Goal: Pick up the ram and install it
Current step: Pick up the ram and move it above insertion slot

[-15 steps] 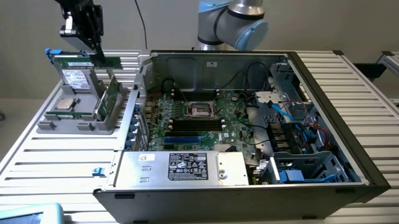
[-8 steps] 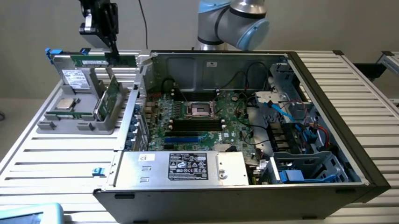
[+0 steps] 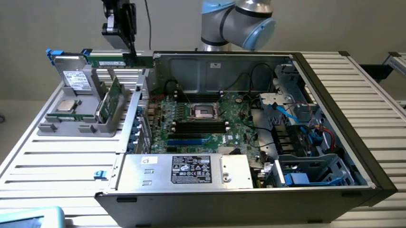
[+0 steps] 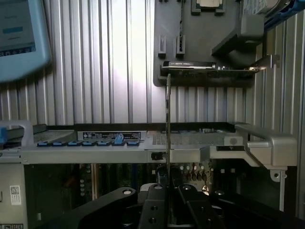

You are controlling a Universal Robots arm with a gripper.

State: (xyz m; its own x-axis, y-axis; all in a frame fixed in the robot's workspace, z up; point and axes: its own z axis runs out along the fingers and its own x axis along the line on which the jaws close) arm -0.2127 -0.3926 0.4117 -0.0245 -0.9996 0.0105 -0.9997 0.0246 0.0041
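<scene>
end effector [image 4: 168,193] pinched nearly shut on the long thin green ram stick [image 4: 168,124], I'd keep it square toward the black memory slots [image 3: 199,126] at 5 o'clock

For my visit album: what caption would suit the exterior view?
Robot jaws hold the ram aloft at the edge of the open computer case.

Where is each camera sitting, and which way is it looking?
Exterior view: up high off the arm, looking down into the open computer case; the arm and pincer show.
Wrist view: on the wrist, looking along the pincer at the case edge; its fingers show.
Shared: the ram clamped in the pincer, and the grey holder.
</scene>
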